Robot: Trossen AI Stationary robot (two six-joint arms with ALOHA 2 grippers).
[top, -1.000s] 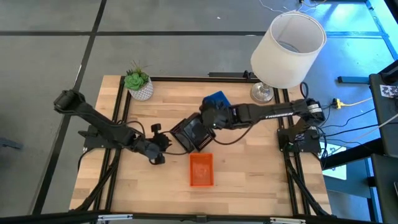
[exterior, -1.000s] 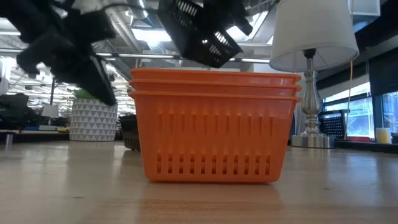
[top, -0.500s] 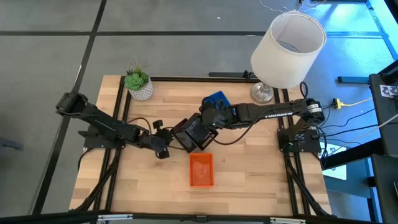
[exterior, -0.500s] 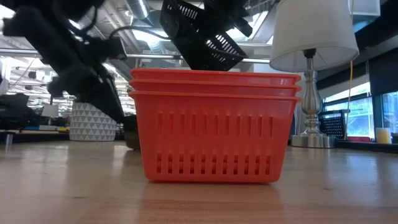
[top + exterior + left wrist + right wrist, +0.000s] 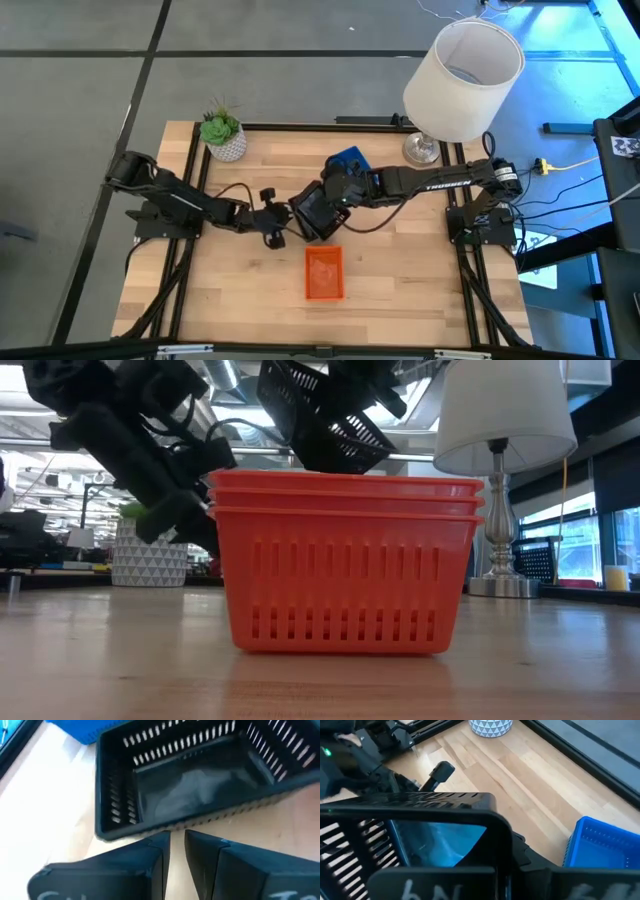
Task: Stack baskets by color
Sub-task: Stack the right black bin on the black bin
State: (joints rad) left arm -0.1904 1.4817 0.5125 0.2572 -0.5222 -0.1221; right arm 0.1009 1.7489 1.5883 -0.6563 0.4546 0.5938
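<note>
1. The right gripper [image 5: 322,203] is clamped shut on the rim of a black basket [image 5: 312,212], holding it tilted above the table [image 5: 400,270]; in the low view the basket [image 5: 320,415] hangs clear above the orange stack, its open top turned to one side.
2. The left gripper [image 5: 276,222] sits just beside the black basket on its left; its fingers [image 5: 160,865] stand a narrow gap apart with nothing between them, the tips just short of the basket's wall [image 5: 180,785].
3. The orange baskets [image 5: 323,273] stand nested in one stack on the table's front middle; three rims show one above another in the low view [image 5: 345,565].
4. A blue basket [image 5: 347,160] lies behind the right arm's wrist, towards the lamp; how many are nested there cannot be told.
5. A white patterned plant pot [image 5: 226,143] with a green plant stands at the back left corner; a lamp [image 5: 462,80] with a white shade stands at the back right.
</note>
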